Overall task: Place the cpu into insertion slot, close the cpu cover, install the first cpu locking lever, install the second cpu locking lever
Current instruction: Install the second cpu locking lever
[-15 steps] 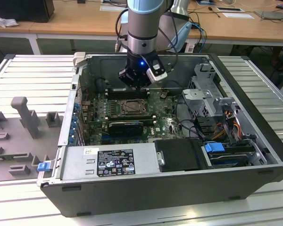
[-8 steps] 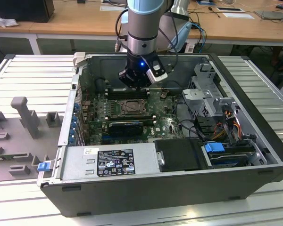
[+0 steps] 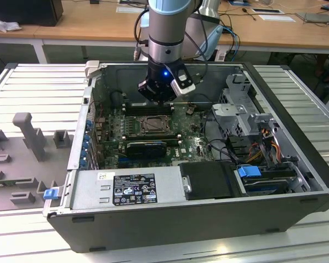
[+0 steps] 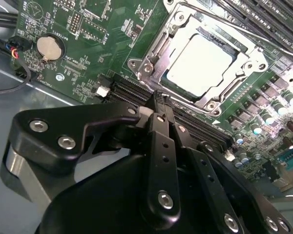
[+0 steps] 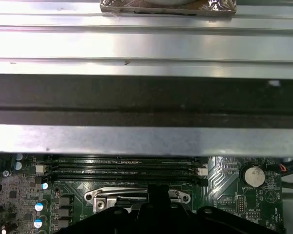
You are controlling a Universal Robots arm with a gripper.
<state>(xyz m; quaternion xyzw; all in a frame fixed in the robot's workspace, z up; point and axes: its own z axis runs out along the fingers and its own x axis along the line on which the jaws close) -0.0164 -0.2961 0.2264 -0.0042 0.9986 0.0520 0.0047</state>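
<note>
Right up close in the second wrist view: black claw [image 4: 158,105] pinched shut with nothing in it, hovering just over the dark memory slots [image 4: 132,92] beside the insertion slot [image 4: 205,66]. Past that, cpu [image 4: 199,65] already sitting flat in the socket, silver top showing through the window of the cpu cover [image 4: 161,48], which lies down over it; can't tell if the locking levers are latched. From the exterior view, arm reaching down into the open computer case [image 3: 296,203] on the slatted table [image 3: 38,87], claw [image 3: 163,99] above the green motherboard [image 3: 189,143] just behind the socket [image 3: 152,125].
</note>
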